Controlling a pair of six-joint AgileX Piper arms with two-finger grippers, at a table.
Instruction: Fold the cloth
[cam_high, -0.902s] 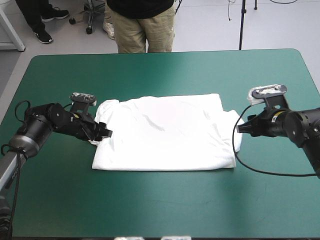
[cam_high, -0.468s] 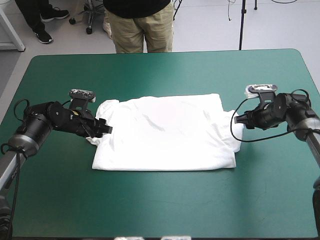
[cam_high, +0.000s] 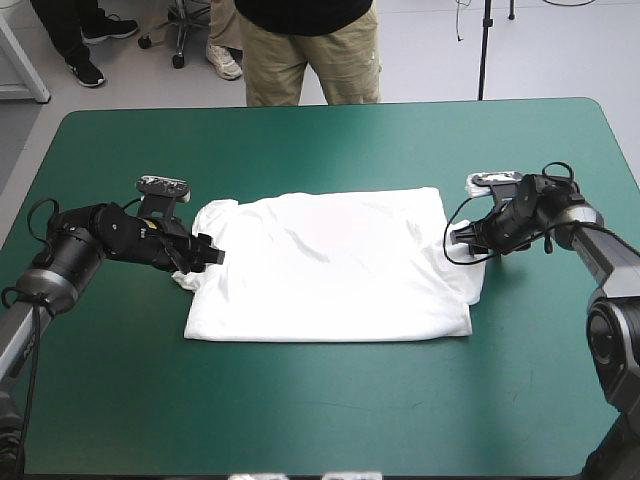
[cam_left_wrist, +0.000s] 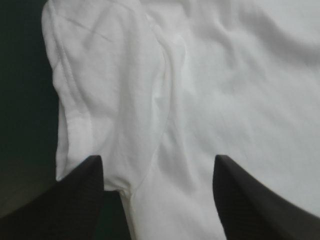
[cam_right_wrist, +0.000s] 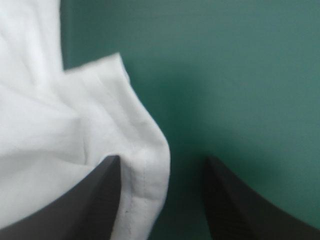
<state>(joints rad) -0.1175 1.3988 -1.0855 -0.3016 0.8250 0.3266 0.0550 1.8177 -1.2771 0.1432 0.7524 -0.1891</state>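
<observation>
White T-shirt (cam_high: 330, 265) spread flat mid teal-green tabletop (cam_high: 330, 410), one sleeve out at each side. Left hand (cam_high: 208, 256) raised over the left sleeve, black fingers (cam_left_wrist: 75, 200) wide apart, sleeve fabric lying below them, nothing pinched. Right hand (cam_high: 462, 240) low at the right sleeve, likewise spread open, sleeve hem between the fingers toward one of them, bare tabletop toward the other. Possibly touching the fabric at the right end; hard to confirm from above.

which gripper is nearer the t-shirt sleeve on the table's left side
Left. The left gripper is open over that sleeve; the right gripper is at the T-shirt's opposite sleeve.
</observation>
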